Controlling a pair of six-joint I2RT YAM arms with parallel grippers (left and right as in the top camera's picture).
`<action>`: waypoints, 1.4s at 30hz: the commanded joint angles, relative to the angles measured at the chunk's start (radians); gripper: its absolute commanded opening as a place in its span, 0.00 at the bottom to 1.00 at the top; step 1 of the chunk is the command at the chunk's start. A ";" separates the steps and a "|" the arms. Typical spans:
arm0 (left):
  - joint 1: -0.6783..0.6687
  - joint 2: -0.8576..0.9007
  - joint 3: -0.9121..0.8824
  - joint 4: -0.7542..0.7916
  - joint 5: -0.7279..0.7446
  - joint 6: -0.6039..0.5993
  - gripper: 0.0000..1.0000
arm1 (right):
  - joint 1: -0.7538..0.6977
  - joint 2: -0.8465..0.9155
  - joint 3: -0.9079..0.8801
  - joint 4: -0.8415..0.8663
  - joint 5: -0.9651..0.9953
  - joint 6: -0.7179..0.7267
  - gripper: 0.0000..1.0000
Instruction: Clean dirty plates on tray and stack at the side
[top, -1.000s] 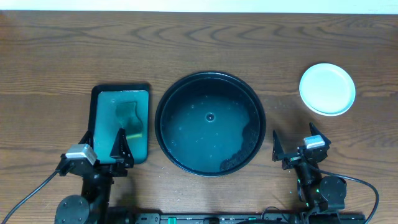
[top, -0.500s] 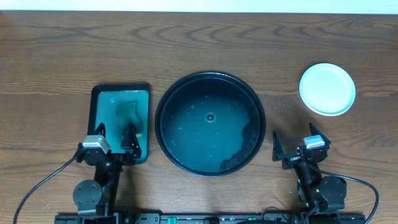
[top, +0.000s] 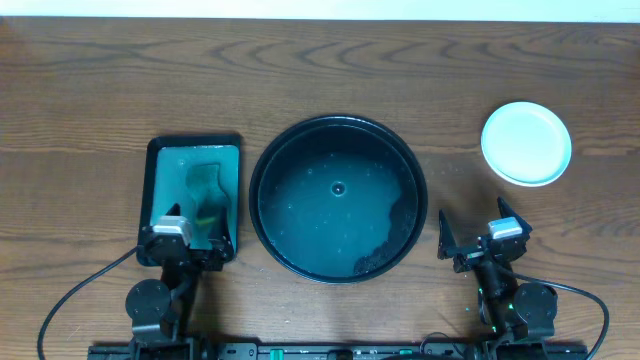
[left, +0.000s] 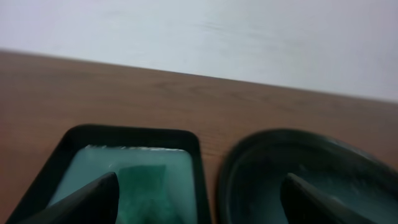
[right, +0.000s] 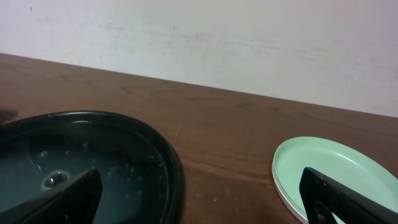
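Field notes, from the near side of the wooden worktop (top: 100, 80).

- Left jaws: apart, empty, hanging over the near edge of the rectangular black-rimmed green tray (top: 195, 141). A dark green sponge-like pad (top: 205, 190) lay just ahead of them.
- Right jaws: wide apart, nothing between them, well above bare wood.
- Large round glossy black tray (top: 254, 190): ahead and to the right of the left jaws, ahead and to the left of the right jaws. It held shallow teal-tinted water, with dark specks gathered by the wall nearest the right jaws. No plate showed in it.
- Small round plates (top: 526, 143): stacked ahead and to the right of the right jaws, well apart from the tray. From the right wrist view, a pale mint one lay on top with a white rim showing beneath. I could not tell how many were in the pile.

Handling, as I judged it:
- The plates looked stiff, light and smooth-glazed, likely slick if wet. Whether they were breakable ware or plastic I could not tell.
- They were too flat to pinch across. The best hold seemed to be the raised lip on the side nearest the right jaws, one finger over and one under.
- The top plate might slide on the one below.
- The tray, with water in it, looked heavy and liable to slosh.
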 joint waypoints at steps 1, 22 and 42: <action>0.001 -0.009 -0.027 -0.021 -0.151 -0.157 0.83 | 0.006 -0.006 -0.002 -0.004 0.005 -0.009 0.99; 0.002 -0.009 -0.030 -0.028 -0.307 0.089 0.83 | 0.006 -0.006 -0.002 -0.004 0.005 -0.009 0.99; -0.076 -0.009 -0.030 -0.027 -0.269 0.106 0.83 | 0.006 -0.006 -0.002 -0.004 0.005 -0.009 0.99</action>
